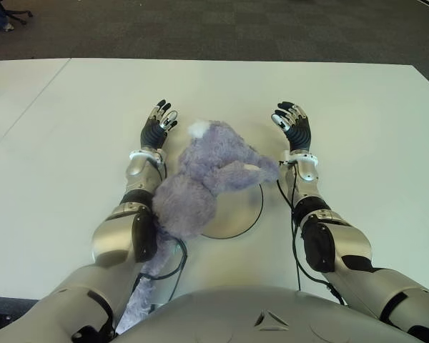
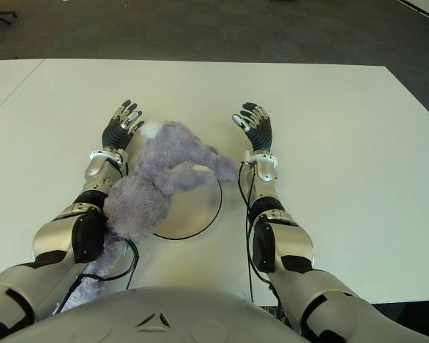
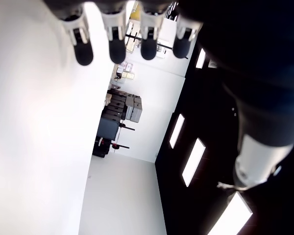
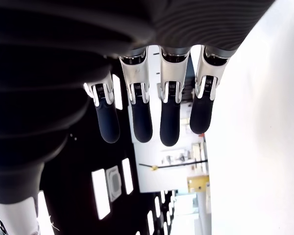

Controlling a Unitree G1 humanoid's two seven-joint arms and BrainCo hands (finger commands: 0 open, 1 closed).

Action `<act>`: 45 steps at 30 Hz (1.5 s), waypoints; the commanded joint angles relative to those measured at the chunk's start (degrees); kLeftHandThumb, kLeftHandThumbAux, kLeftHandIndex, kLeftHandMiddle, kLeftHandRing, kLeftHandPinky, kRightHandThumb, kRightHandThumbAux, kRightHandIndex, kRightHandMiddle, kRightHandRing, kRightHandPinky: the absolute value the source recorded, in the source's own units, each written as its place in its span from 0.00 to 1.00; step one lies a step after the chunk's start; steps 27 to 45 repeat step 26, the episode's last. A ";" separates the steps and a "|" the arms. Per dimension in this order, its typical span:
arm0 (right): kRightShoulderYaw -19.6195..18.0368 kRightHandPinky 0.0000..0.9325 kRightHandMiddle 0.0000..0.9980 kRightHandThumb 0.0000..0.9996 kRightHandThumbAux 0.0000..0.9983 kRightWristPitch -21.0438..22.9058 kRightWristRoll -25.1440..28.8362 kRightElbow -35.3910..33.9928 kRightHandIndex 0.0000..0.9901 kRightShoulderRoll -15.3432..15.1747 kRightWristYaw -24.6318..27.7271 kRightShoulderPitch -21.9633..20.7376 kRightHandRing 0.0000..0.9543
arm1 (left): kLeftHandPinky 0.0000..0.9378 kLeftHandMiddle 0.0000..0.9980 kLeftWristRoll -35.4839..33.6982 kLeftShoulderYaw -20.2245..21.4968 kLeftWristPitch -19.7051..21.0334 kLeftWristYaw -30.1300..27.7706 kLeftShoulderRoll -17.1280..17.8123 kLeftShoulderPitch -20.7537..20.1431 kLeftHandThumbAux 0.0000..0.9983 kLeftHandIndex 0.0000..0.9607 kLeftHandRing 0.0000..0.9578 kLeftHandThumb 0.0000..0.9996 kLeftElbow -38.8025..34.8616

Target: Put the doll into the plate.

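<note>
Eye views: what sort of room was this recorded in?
Probably an office or lab: a big plain white table on dark carpet, with an office chair's wheeled base at the far left corner.

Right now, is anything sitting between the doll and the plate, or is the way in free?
Nothing visible blocks it. The purple plush doll already lies across the white plate, spilling onto the left forearm. Left hand and right hand flank it, open.

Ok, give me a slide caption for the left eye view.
Fluffy purple plush doll lies across the round white plate on the white table, between the open left hand and open right hand.
</note>
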 commanded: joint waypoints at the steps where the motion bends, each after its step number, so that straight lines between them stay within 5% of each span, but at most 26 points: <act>1: -3.09 0.27 0.30 0.00 0.73 2.42 2.68 9.53 0.27 1.93 -0.19 17.47 0.29 | 0.12 0.07 -0.25 0.59 7.49 0.22 -2.33 13.50 0.69 0.05 0.08 0.00 8.35; 45: -2.70 0.29 0.31 0.00 0.75 1.51 1.89 9.46 0.27 1.89 -1.09 17.64 0.31 | 0.14 0.08 -0.33 0.69 7.80 0.80 -2.46 13.35 0.67 0.07 0.10 0.00 8.38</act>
